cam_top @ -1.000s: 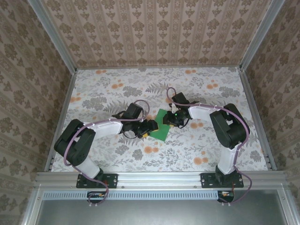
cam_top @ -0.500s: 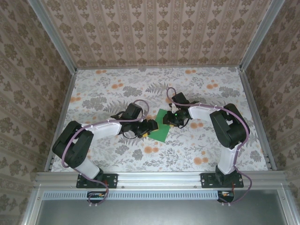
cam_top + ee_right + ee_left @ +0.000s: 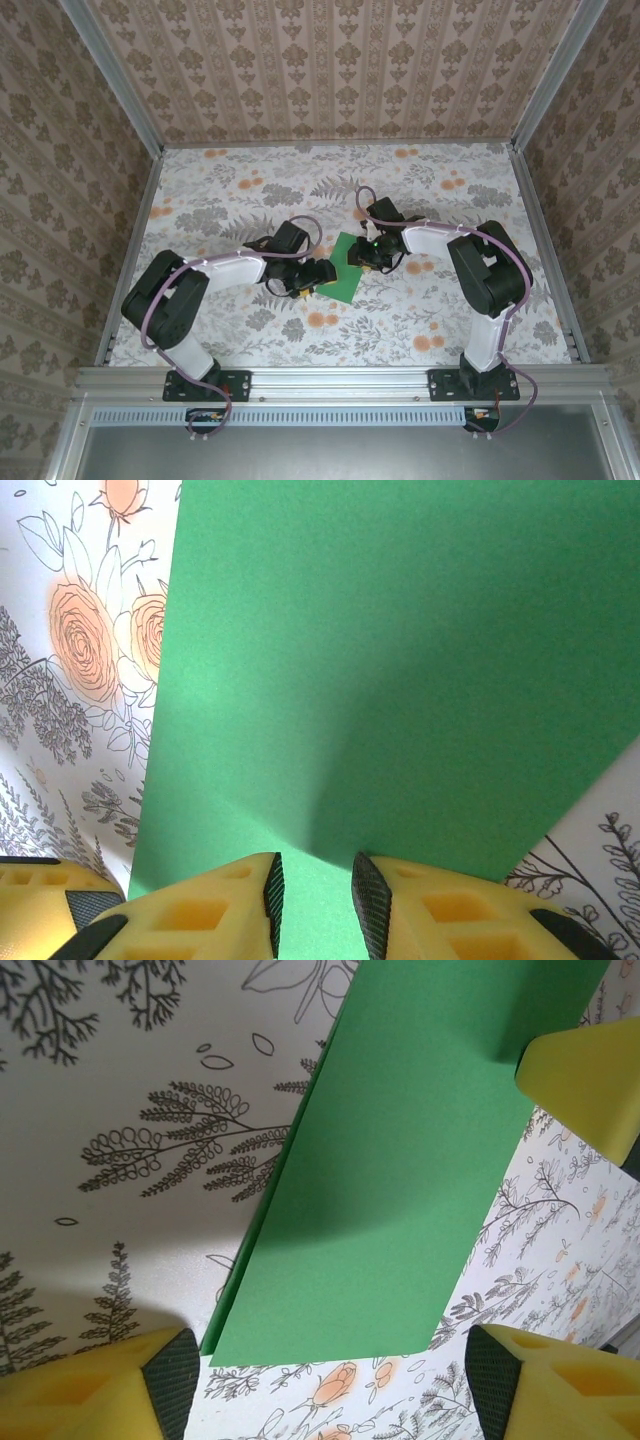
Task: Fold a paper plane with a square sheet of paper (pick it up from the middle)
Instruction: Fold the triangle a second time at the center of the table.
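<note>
While both arms are bent inward, one paper sheet (image 3: 343,283) is under part-open right gripper (image 3: 316,868), left gripper (image 3: 331,1365) spread.

Square sheet of paper (image 3: 390,1180): plain bright green, unmarked, darker green in shadow
Table cover (image 3: 450,200): white ground, grey line-drawn ferns and leaf sprays, orange roses
Walls (image 3: 330,70): beige-brown stripes with damask floral motifs
Arms (image 3: 225,268): white links, black joints
Cables (image 3: 165,285): mauve
Left gripper (image 3: 330,1380), fingers (image 3: 90,1390): yellow, black ribbed inner faces
Right gripper (image 3: 318,900), fingers (image 3: 200,920): yellow, black ribbed inner faces
Frame rails (image 3: 340,380): silver-grey
</note>
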Available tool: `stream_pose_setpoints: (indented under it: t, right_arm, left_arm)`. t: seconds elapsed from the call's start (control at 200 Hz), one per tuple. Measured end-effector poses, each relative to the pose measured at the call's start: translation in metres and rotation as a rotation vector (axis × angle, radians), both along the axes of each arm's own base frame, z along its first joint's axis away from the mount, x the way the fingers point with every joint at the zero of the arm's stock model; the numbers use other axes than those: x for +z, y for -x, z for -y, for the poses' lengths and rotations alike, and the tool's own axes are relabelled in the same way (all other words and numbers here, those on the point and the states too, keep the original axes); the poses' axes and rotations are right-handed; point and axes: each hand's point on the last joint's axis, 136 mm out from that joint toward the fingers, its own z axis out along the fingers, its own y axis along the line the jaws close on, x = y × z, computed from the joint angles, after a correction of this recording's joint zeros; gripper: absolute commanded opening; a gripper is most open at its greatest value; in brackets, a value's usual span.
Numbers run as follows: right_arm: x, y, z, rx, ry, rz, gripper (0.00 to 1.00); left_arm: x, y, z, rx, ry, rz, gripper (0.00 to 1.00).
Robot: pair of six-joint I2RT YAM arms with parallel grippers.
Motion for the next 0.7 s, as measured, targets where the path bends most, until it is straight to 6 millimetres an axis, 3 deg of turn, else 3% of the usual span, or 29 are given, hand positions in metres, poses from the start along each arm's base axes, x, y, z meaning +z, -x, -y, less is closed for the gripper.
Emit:
stream_pose_setpoints:
  t: [0.22, 0.51, 0.7]
  right_arm:
    - [0.0, 0.0, 0.0, 0.001, -0.001, -0.001, 0.33]
    - [0.0, 0.0, 0.0, 0.001, -0.002, -0.002, 0.33]
    - [0.0, 0.001, -0.001, 0.003, -0.007, -0.004, 0.33]
  left_arm:
    - [0.003, -0.002, 0.005, -0.007, 0.024, 0.006, 0.63]
    - [0.011, -0.009, 0.012, -0.014, 0.08, 0.037, 0.62]
    - [0.019, -0.027, 0.014, -0.012, 0.162, 0.077, 0.61]
